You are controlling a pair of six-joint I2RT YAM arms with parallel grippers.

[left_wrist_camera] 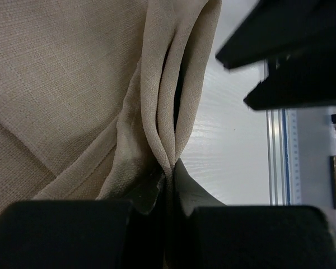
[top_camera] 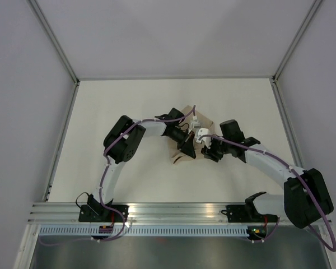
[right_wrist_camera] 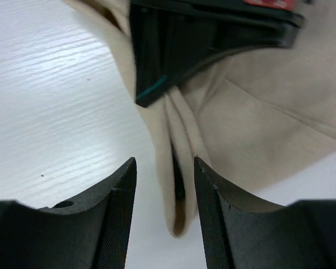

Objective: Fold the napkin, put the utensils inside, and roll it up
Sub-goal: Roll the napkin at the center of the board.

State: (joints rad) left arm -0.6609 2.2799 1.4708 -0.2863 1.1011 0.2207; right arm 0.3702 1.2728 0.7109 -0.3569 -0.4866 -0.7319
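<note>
The beige napkin lies bunched at the table's middle, mostly under both arms. My left gripper is shut on a raised fold of the napkin, pinching it at the jaws. My right gripper is open, and its two fingers straddle the end of the same fold without touching it, well clear of the table; the midpoint between its tips lies on the fold's edge. A dark shape shows inside the fold. The knife is not plainly visible in any view.
The white table is bounded by grey walls at the back and sides. A metal rail runs along the near edge by the arm bases. The two grippers are very close, each showing in the other's wrist view.
</note>
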